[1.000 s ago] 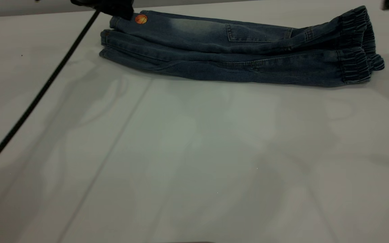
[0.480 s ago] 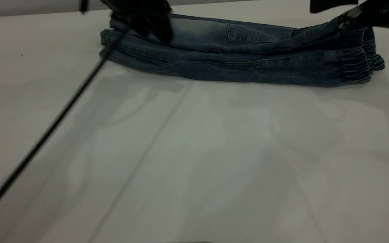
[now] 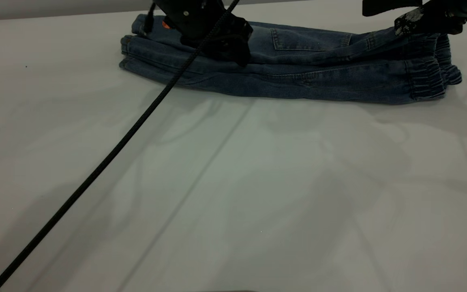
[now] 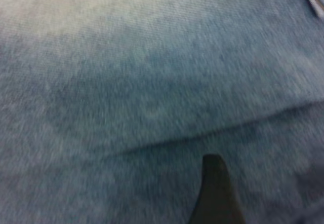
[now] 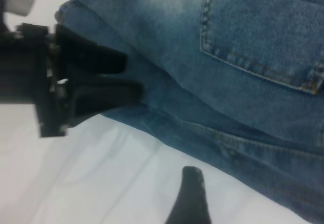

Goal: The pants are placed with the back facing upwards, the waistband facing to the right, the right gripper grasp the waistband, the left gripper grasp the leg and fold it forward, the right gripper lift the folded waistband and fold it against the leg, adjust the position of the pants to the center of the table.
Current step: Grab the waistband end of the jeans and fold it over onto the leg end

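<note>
The pants (image 3: 298,69) lie folded lengthwise at the far side of the table (image 3: 233,182), back pocket (image 3: 310,39) up. The gathered waistband (image 3: 426,79) is at the right. The leg (image 3: 152,28) with an orange ball print is at the left. My left gripper (image 3: 239,54) rests on the middle of the pants, its fingers apart with nothing between them; it also shows in the right wrist view (image 5: 132,77). One fingertip (image 4: 215,183) lies on the denim. My right gripper (image 3: 403,18) hovers open just above the waistband, holding nothing.
A black cable (image 3: 108,156) runs diagonally from the left gripper across the table to the near left corner. In the right wrist view one fingertip (image 5: 191,193) hangs over white table beside the pants' near fold.
The left gripper moved right from the leg hem to the middle of the pants, and its cable swung with it. The right gripper came in over the waistband. The pants stayed put.
</note>
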`<action>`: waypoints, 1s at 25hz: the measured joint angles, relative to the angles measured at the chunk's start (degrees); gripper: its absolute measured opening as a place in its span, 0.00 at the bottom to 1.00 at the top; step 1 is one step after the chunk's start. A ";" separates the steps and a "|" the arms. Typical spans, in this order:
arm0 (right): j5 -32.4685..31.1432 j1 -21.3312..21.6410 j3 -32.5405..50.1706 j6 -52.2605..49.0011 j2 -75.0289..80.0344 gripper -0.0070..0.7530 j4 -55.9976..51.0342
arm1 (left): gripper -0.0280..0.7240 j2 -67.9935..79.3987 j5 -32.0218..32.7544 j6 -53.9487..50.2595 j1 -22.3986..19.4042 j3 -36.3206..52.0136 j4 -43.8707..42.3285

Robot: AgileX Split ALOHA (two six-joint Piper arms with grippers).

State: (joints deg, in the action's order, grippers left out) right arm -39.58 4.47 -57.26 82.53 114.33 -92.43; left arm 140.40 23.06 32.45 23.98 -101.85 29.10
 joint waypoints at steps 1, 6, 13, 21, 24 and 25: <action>0.00 0.00 0.00 0.01 0.00 0.70 -0.05 | 0.65 0.76 0.00 0.00 0.00 -0.91 0.46; -0.11 0.00 0.00 0.18 0.00 0.70 -0.05 | 0.65 4.64 -3.19 0.05 0.00 -4.15 1.59; -0.09 0.00 0.00 0.18 0.00 0.70 -0.05 | 0.65 6.83 -19.34 0.47 0.06 -6.70 1.79; 9.57 0.53 0.00 -4.68 0.00 0.70 1.53 | 0.65 4.30 -12.99 0.46 0.01 -7.17 2.39; 13.43 2.66 0.00 -8.11 0.00 0.70 3.65 | 0.65 4.19 -2.85 1.50 0.06 -7.22 1.51; 14.18 3.78 0.00 -9.20 0.00 0.70 4.46 | 0.65 4.19 -1.02 2.14 0.06 -7.22 0.93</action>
State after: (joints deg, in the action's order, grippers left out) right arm -25.41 8.25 -57.26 73.33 114.33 -87.97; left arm 144.58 22.04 34.59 24.04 -109.07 30.03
